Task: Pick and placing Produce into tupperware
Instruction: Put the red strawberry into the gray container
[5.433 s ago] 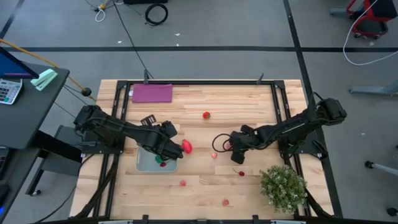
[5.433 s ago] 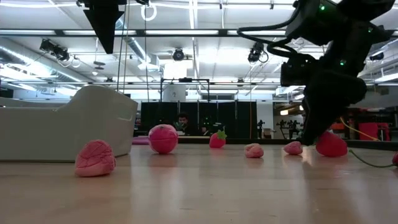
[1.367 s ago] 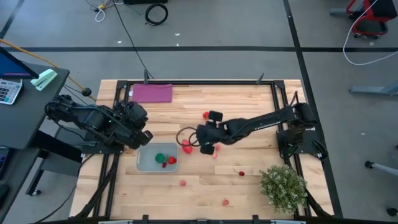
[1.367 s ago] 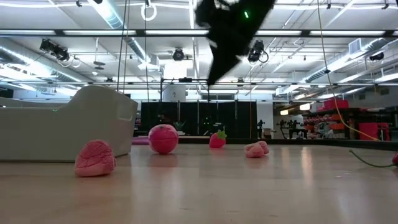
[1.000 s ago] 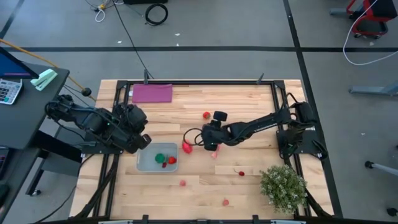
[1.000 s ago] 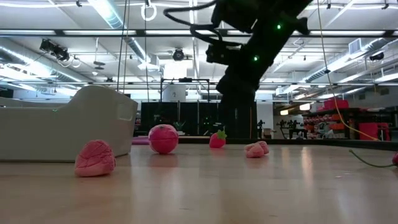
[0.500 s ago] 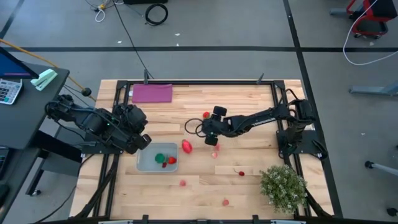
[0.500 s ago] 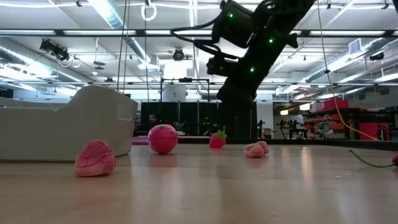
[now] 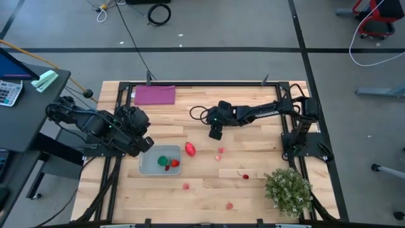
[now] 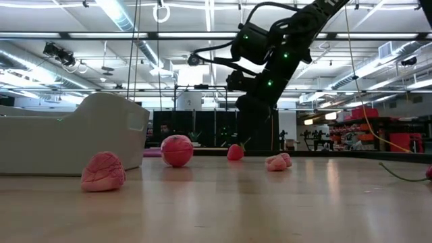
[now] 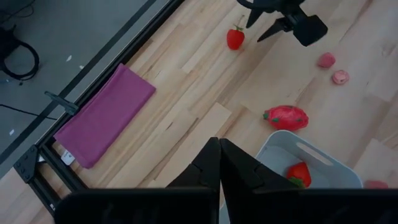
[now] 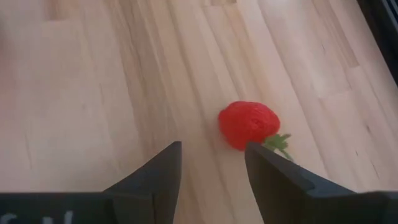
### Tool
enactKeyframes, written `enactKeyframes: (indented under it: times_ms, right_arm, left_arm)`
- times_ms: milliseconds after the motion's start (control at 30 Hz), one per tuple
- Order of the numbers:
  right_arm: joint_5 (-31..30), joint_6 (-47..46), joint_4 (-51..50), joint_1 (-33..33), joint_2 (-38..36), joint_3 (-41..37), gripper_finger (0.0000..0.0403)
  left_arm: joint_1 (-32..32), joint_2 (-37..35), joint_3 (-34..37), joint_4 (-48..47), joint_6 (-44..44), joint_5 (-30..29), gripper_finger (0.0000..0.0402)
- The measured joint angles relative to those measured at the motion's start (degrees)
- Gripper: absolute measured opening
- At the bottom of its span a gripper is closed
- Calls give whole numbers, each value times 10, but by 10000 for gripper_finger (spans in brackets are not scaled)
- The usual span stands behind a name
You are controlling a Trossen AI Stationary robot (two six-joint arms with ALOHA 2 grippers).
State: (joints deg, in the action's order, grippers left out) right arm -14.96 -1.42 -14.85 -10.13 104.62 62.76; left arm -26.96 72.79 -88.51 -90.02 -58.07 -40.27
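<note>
The tupperware (image 9: 152, 166) sits near the table's left side, holding a green piece (image 9: 162, 160) and a red piece (image 9: 174, 163). A larger red produce piece (image 9: 189, 149) lies just right of it. A red strawberry (image 12: 247, 124) lies on the wood toward the far edge. My right gripper (image 12: 211, 152) is open and hovers just short of the strawberry (image 11: 235, 37), touching nothing. My left gripper (image 11: 218, 146) is shut and empty, held above the table beside the tupperware's far left corner (image 11: 273, 140).
Two pink pieces (image 9: 219, 154) lie mid-table. A small red piece (image 9: 245, 176) and further pink ones (image 9: 186, 186) (image 9: 229, 206) lie toward the near edge. A bushy plant (image 9: 288, 190) fills the near right corner, and a purple mat (image 9: 154, 95) lies at the far left.
My right gripper has swung from beside another red produce piece right of mid-table toward the table's far edge and now stands at the strawberry. That red piece has gone from the wood, a red piece now lies in the tupperware, and a pink piece has shifted.
</note>
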Motion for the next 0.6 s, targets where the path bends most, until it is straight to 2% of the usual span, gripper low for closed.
enactKeyframes:
  times_ms: [233, 467, 600]
  right_arm:
    - [0, 29, 0, 0, 0, 0, 185]
    - [1, 245, -1, 22, 0, 0, 184]
    - [-4, 311, -1, 20, 0, 10, 184]
  left_arm:
    - [0, 0, 0, 0, 3, 0, 23]
    - [0, 0, 0, 0, 4, 0, 11]
    - [0, 0, 0, 0, 4, 0, 9]
